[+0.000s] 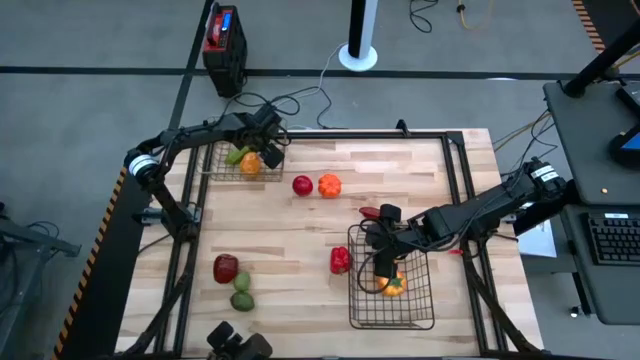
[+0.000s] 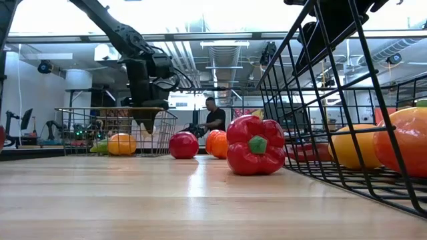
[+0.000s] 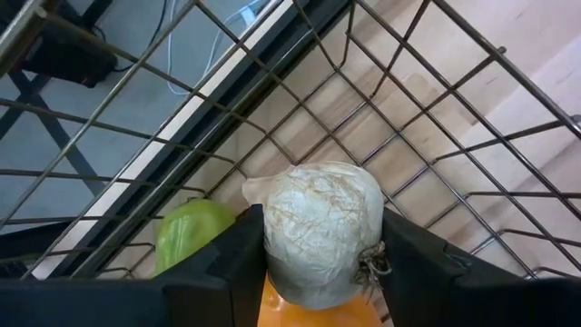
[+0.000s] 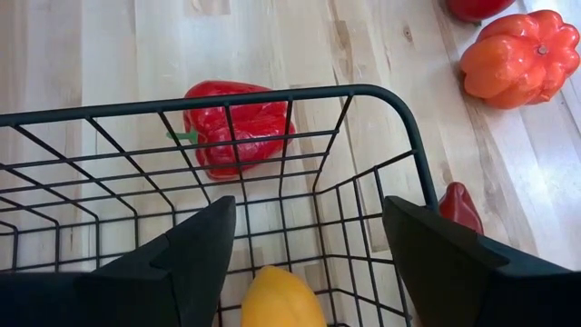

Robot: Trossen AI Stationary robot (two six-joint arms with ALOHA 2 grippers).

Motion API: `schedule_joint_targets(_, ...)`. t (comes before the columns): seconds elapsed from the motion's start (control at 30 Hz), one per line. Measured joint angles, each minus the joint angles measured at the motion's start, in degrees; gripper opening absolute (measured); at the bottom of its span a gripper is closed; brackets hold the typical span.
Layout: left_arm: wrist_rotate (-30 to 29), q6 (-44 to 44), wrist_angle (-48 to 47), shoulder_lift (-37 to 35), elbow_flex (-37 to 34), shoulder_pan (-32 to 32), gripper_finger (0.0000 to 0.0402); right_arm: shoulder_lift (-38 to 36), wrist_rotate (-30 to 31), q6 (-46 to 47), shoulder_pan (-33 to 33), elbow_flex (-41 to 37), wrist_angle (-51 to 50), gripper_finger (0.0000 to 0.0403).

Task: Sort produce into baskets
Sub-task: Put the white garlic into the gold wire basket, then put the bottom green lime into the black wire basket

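My left gripper hangs over the smaller basket at the table's far left, shut on a white garlic. Under it in that basket lie a green piece and an orange piece. My right gripper stands open above the larger basket at the near right, over a yellow piece and an orange one. A red pepper rests on the table against that basket's left wall. My left gripper pinches the garlic by its two opposite sides between its two fingers. The fingers slant down from above into the basket's corner. The garlic sits just over the orange piece; whether it rests on it, I cannot tell.
Loose on the table are a red round piece, an orange piece, a red chili, a dark red piece and two green pieces. A dark device sits at the near edge. A person is in the room beyond.
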Motion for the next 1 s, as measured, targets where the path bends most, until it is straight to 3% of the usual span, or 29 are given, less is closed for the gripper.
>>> schedule_joint_targets(0.33, -0.13, -0.96, -0.01, 0.00, -0.02, 0.00, 0.0207, 0.00, -0.01, 0.02, 0.00, 0.00, 0.00, 0.0281)
schedule_joint_targets(0.7, -0.12, -0.99, -0.45, -0.03, 0.13, 0.00, 0.0212, 0.00, -0.01, 0.04, 0.01, -0.01, 0.00, 0.0277)
schedule_joint_targets(1.0, -0.08, -4.55, -14.17, -4.52, 5.65, -5.17, 0.0213, 0.00, 0.01, -0.10, 0.00, -0.02, 0.02, 0.0283)
